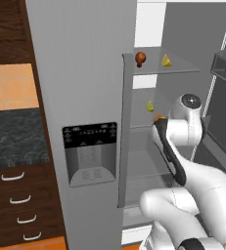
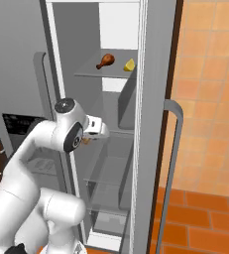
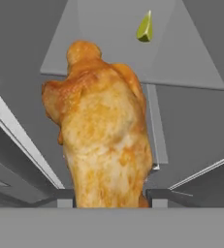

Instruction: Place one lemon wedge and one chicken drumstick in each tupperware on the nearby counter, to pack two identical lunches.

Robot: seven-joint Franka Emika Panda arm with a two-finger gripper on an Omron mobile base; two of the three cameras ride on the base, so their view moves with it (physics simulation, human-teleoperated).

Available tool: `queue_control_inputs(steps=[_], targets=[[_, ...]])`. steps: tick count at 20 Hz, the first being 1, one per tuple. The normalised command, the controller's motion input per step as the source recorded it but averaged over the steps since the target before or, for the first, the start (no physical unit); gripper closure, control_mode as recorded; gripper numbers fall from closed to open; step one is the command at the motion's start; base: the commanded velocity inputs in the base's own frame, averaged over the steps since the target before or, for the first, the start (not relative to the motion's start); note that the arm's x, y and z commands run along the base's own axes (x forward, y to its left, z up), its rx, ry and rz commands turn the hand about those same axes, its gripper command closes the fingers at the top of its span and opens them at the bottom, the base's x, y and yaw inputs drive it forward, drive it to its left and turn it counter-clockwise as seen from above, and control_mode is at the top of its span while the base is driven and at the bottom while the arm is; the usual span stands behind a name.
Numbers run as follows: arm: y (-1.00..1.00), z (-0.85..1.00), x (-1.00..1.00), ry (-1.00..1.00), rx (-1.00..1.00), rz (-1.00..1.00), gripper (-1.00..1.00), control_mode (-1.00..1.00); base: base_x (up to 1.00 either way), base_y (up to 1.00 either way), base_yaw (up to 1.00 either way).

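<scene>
Inside the open fridge point(image 2: 150, 99), the white arm point(image 1: 183, 166) reaches in toward a middle shelf. From the hand view, a big golden chicken drumstick point(image 3: 104, 140) sits right between the two dark finger tips of the gripper point(image 3: 111, 196). The tips show on each side of its fat end, close against it, so the jaws look closed on the drumstick, open just as wide as the meat. From the left base view a small orange bit of this drumstick point(image 1: 159, 117) peeks out by the wrist, and from the right base view the hand point(image 2: 93, 130) sits just inside the fridge with a bit of orange under it.

On the top shelf point(image 1: 183, 68) lies a second drumstick point(image 1: 140, 58), brown and dark, with a yellow lemon wedge point(image 1: 167, 60) near it. The right base view shows the same pair, drumstick point(image 2: 105, 61) to the left and wedge point(image 2: 130, 65) to the right, apart from each other.

Another lemon wedge point(image 1: 150, 106) sits on the shelf below, near the arm. From the hand view this wedge point(image 3: 145, 28) lies farther back on the grey shelf, well apart from the held drumstick.

To the left of the fridge, a bit of the dark marbled counter point(image 1: 14, 136) shows over brown drawers point(image 1: 16, 200) with silver handles. The closed fridge door holds a water dispenser point(image 1: 90, 154).
</scene>
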Motion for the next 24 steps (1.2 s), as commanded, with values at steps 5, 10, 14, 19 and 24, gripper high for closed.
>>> queue_control_inputs(steps=[5, 10, 14, 19, 24], targets=[[0.0, 0.48, -0.97, -0.03, 0.0, -0.01, 1.0, -1.0, 0.0, 0.0, 0.0], [0.0, 0.0, -0.59, 0.0, 0.0, 0.0, 1.0, -1.0, 0.0, 0.0, 0.0], [0.1, 0.0, -0.13, 0.0, 0.0, 0.0, 1.0, 1.0, -0.64, 0.73, 0.0], [0.0, 0.0, 0.0, 0.0, 0.0, 0.0, 1.0, 1.0, -0.65, 1.0, 0.06], [0.0, 0.0, 0.0, 0.0, 0.0, 0.0, 1.0, 1.0, 0.01, 1.0, 0.03]])
